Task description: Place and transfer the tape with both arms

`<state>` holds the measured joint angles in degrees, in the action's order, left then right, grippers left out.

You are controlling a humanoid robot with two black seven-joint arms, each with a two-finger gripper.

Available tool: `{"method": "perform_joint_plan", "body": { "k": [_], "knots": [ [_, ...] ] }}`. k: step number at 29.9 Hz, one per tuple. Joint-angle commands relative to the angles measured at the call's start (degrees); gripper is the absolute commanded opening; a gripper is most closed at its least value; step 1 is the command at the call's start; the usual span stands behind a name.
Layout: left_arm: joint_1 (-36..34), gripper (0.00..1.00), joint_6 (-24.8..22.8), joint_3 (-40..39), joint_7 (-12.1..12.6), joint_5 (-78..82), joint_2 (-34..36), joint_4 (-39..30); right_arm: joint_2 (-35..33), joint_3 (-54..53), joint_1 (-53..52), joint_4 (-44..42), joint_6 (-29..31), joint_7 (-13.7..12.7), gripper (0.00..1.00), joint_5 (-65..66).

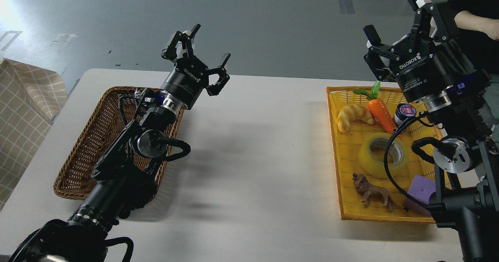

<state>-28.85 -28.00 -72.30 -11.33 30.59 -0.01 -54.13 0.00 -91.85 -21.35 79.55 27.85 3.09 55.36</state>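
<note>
Yellowish and translucent, the tape (383, 154) lies flat in the yellow basket (340, 153) at the right of the white table (249, 156), its pale core facing up. A black cable from the right arm crosses its right edge and hides part of the rim.

Only the head view is given. Around the tape in the same basket lie a croissant (354, 116) near the far left corner, a carrot (381, 112) with green leaves beside it, a brown lion figure (372, 193) toward the near side, and a purple block (423, 192) whose right part is covered by the arm. A small dark jar (404, 113) with a pink lid peeks out just under the right wrist, mostly visible.

The right gripper (395, 30) hangs above the basket's far right corner with its fingers spread wide and nothing between them; its upper finger reaches almost to the top edge of the view. The left gripper (200, 55) is raised above the far edge of the table, fingers likewise splayed apart and holding nothing. Its arm covers much of the brown wicker basket (84, 153) at the left, so the inside of that basket is only partly visible.

A person's dark sleeve and arm (477, 20) are cut off at the upper right corner. A checked cloth (23, 110) shows at the left edge.
</note>
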Motion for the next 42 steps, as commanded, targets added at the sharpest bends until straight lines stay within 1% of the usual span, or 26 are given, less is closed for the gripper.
{"method": "perform_joint_plan", "body": {
  "k": [1, 38, 42],
  "knots": [
    [0.02, 0.98, 0.00, -0.03, -0.01, 0.08, 0.01, -1.77, 0.00, 1.59, -0.10, -0.27, 0.01, -0.02, 1.00, 0.02],
    [0.11, 0.98, 0.00, -0.38, -0.01, -0.10, 0.01, -2.56, 0.00, 2.65, 0.52, 0.79, 0.10, 0.07, 1.00, 0.02],
    [0.11, 0.98, 0.00, -0.30, 0.17, -0.10, 0.01, -3.71, 0.00, 2.91, 0.61, 0.87, 0.15, 0.07, 1.00, -0.07]
  ]
}}
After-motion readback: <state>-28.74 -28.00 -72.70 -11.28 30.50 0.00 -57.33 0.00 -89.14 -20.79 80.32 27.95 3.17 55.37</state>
